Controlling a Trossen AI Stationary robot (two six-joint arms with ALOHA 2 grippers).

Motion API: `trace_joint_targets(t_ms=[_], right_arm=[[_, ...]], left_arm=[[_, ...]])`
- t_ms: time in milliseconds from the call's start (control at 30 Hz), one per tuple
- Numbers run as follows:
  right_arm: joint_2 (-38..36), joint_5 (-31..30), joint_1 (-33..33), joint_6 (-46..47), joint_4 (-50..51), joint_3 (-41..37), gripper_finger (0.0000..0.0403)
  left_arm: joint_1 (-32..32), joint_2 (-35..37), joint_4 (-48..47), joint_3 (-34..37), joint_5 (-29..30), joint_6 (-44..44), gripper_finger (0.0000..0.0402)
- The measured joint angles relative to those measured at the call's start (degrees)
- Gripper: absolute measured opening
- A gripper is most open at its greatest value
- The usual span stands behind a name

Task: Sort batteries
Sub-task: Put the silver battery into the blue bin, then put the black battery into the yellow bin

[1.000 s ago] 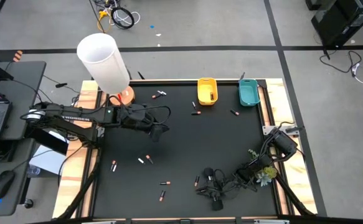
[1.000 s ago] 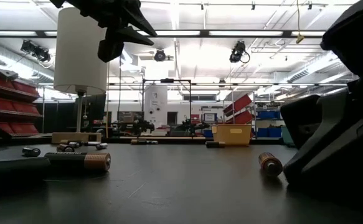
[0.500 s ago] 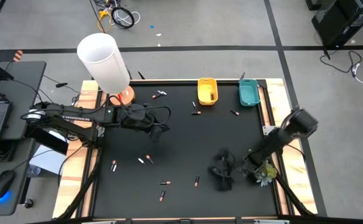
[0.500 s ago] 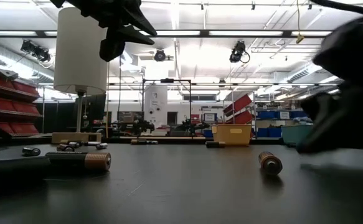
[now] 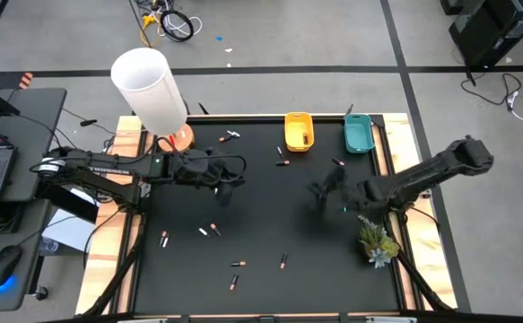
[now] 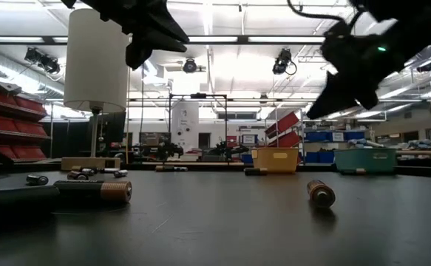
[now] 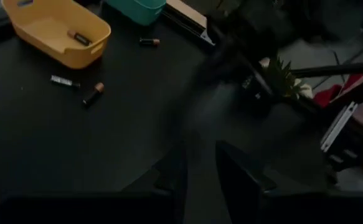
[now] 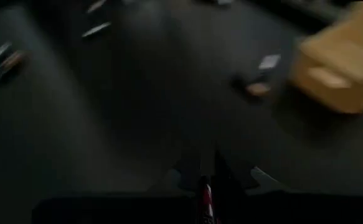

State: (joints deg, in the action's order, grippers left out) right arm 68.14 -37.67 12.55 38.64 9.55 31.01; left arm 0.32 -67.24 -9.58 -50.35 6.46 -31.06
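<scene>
The right gripper [image 5: 319,191] holds a red battery [image 8: 205,198] between closed fingers, above the table's right half. One battery lies in the yellow tray [image 5: 298,131]; many batteries [image 5: 209,231] remain scattered. The left gripper [image 5: 228,191] waits, narrow.

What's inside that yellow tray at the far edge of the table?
The yellow tray holds one small dark battery with an orange end, lying near one wall. The rest of its floor looks bare in the left wrist view. The near wall hides a strip of the floor behind it.
</scene>
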Motion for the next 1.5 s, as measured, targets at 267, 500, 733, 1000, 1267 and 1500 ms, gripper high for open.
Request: trace_joint_targets(t_ms=[267, 500, 733, 1000, 1267, 1500], right_arm=[[-4.4, 0.0, -19.2, 17.9, 26.2, 14.4, 0.0029], [-2.2, 3.1, -37.1, 20.1, 43.0, 23.1, 0.0029], [1.7, 12.4, -51.6, 15.5, 42.1, 23.1, 0.0029], [8.2, 18.9, -61.5, 9.4, 41.1, 23.1, 0.0029], [13.2, 21.8, -65.5, 3.4, 40.4, 23.1, 0.0108], [12.5, 21.9, -65.7, 0.9, 39.7, 23.2, 0.0143]], left_arm=[[0.0, 0.0, 0.1, 0.0, 0.0, 8.8, 0.0097], [0.0, 0.0, 5.8, 0.0, 0.0, 14.3, 0.0097], [0.0, 0.0, 12.0, 0.0, -2.0, 11.9, 0.0097], [0.0, 0.0, 12.5, 0.0, -0.3, 10.9, 0.0097], [0.0, 0.0, 12.9, 0.0, 1.1, 10.9, 0.0097], [0.0, 0.0, 12.8, 0.0, 2.2, 10.9, 0.0097]])
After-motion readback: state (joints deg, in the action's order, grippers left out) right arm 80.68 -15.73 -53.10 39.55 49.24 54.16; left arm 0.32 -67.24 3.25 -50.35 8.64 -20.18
